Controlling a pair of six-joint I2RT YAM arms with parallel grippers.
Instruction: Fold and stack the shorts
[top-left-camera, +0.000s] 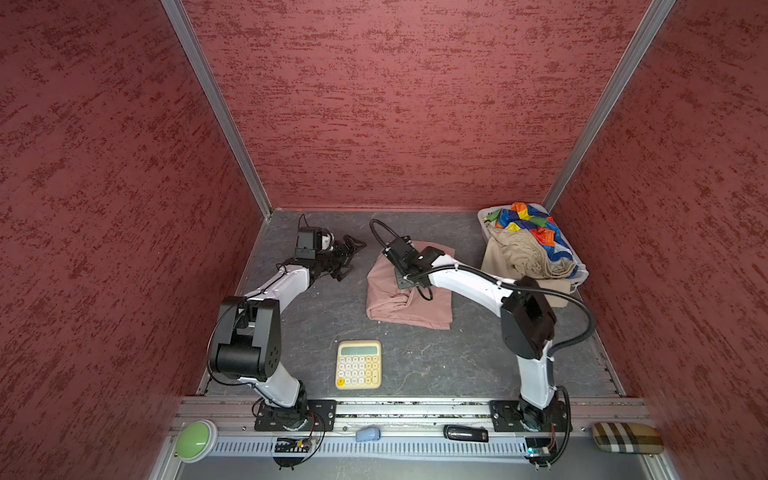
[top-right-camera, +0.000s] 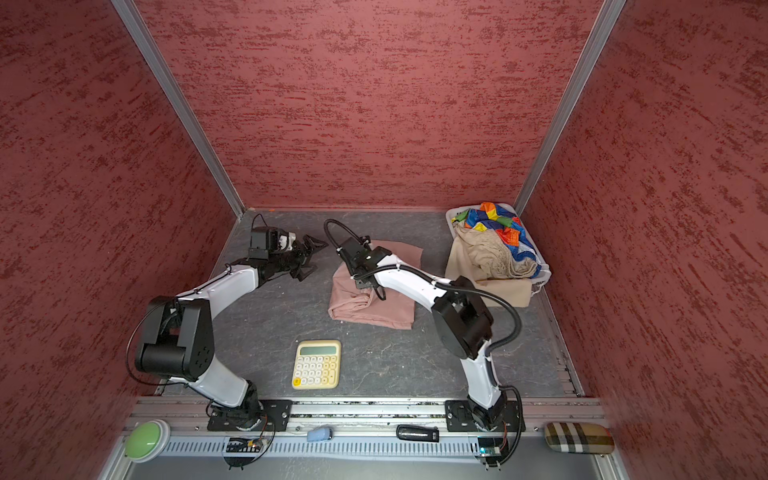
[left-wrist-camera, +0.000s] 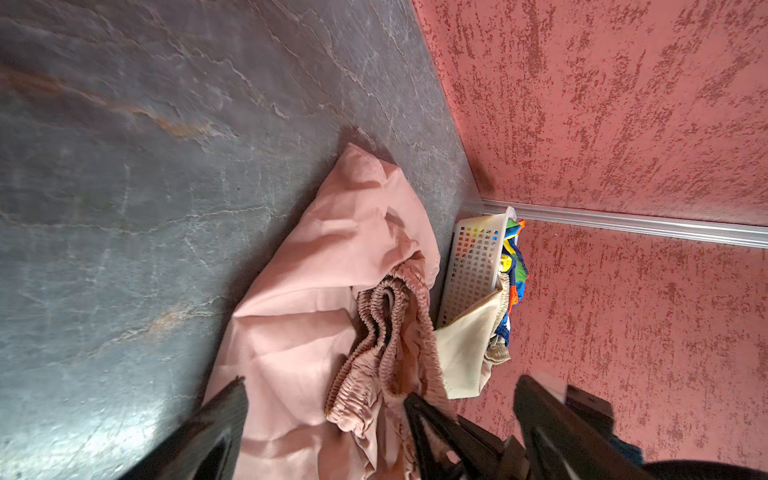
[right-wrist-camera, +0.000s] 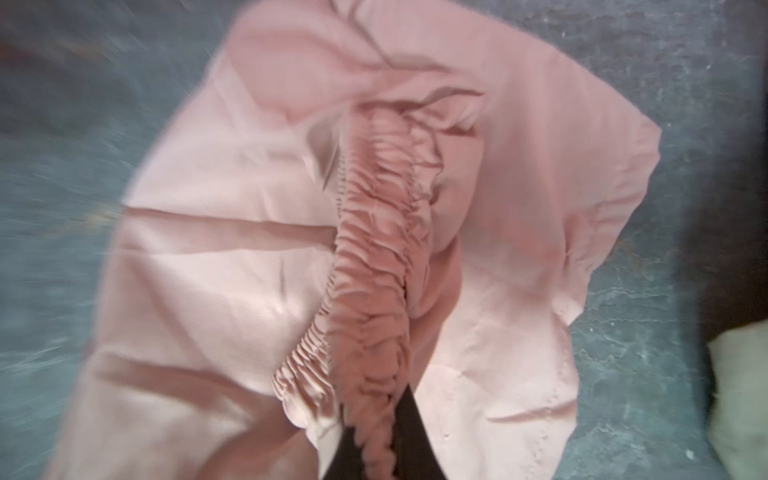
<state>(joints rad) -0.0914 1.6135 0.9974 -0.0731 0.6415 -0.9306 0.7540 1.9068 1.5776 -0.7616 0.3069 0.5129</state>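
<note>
The first pair is the step in hand. The soft dusty pink shorts lie crumpled in the middle of the dark grey stone-look surface, and the right hand is closed on their gathered elastic waistband. The left hand hangs wide open just beside them, holding nothing. The beige shorts and the shiny rainbow colour-blocked shorts wait in the white perforated plastic basket at the far corner. Next, I judge, the waistband needs lifting and spreading flat before any fold, likely with the left hand taking a second hold.
</note>
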